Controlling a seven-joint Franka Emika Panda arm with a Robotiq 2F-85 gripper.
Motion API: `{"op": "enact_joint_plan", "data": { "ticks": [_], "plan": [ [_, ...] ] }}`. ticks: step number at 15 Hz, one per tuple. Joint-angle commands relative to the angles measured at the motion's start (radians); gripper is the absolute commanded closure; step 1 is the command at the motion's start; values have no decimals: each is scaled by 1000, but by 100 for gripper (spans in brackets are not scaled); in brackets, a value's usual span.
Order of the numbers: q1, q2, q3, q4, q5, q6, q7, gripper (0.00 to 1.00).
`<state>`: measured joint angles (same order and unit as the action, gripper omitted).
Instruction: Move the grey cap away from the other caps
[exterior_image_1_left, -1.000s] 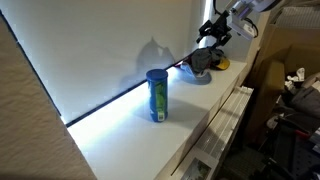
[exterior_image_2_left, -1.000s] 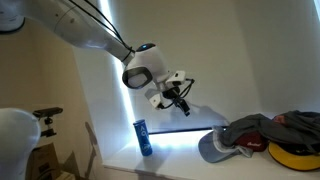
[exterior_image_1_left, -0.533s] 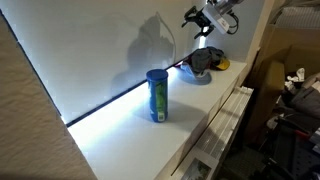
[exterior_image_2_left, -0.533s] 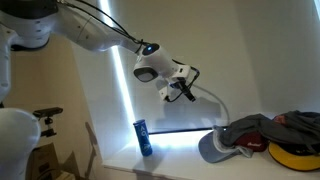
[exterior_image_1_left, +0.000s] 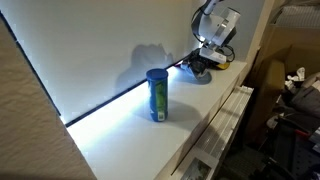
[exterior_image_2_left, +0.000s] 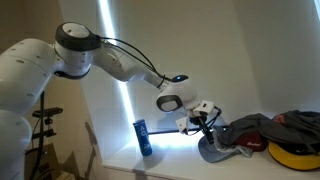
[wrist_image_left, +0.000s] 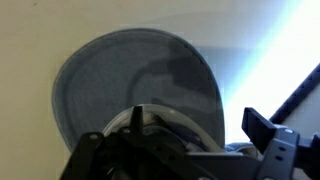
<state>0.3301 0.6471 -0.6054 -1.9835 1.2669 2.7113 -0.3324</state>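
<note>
The grey cap (exterior_image_2_left: 213, 149) lies on the white ledge at the near end of the heap, its brim pointing toward the blue canister. In the wrist view its rounded grey brim (wrist_image_left: 130, 80) fills the middle. The other caps lie just behind it: a dark charcoal one (exterior_image_2_left: 252, 128), a red one (exterior_image_2_left: 256, 144) and a yellow one (exterior_image_2_left: 296, 156). My gripper (exterior_image_2_left: 205, 121) hangs low right over the grey cap's brim, also seen in an exterior view (exterior_image_1_left: 205, 60). In the wrist view its fingers (wrist_image_left: 175, 140) stand wide apart, with nothing held.
A blue canister (exterior_image_1_left: 156, 95) stands upright on the ledge, also seen in an exterior view (exterior_image_2_left: 143, 137), a cap's width from the heap. A bright window strip runs along the wall behind. The ledge's front edge (exterior_image_1_left: 205, 125) drops off to cluttered shelving.
The arm has swung down from high above the ledge to just over the grey cap's brim. The caps and the canister have not moved.
</note>
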Motion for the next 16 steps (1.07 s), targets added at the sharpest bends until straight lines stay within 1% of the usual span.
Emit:
{"op": "enact_joint_plan", "data": {
  "ticks": [1, 3, 4, 6, 7, 8, 9, 10, 11, 13, 15, 16],
  "plan": [
    [-159, -71, 190, -10, -124, 101, 47, 0],
    [-169, -110, 209, -11, -129, 106, 47, 0],
    [-31, -72, 49, -14, -18, 47, -8, 0],
    [-21, -68, 28, -44, -15, 118, -8, 0],
    [-21, -56, 7, -65, -43, 130, 12, 0],
    [-160, -90, 142, -93, -181, 207, 86, 0],
    [-188, -76, 144, -110, -222, 233, 107, 0],
    [-109, -34, 31, -118, -152, 207, 82, 0],
    [-119, -53, 82, -89, -159, 199, 88, 0],
    [-121, -31, 39, -110, -159, 199, 87, 0],
    [-120, -28, 33, -111, -159, 199, 87, 0],
    [-185, -88, 82, -122, -96, 176, -19, 0]
  ]
}}
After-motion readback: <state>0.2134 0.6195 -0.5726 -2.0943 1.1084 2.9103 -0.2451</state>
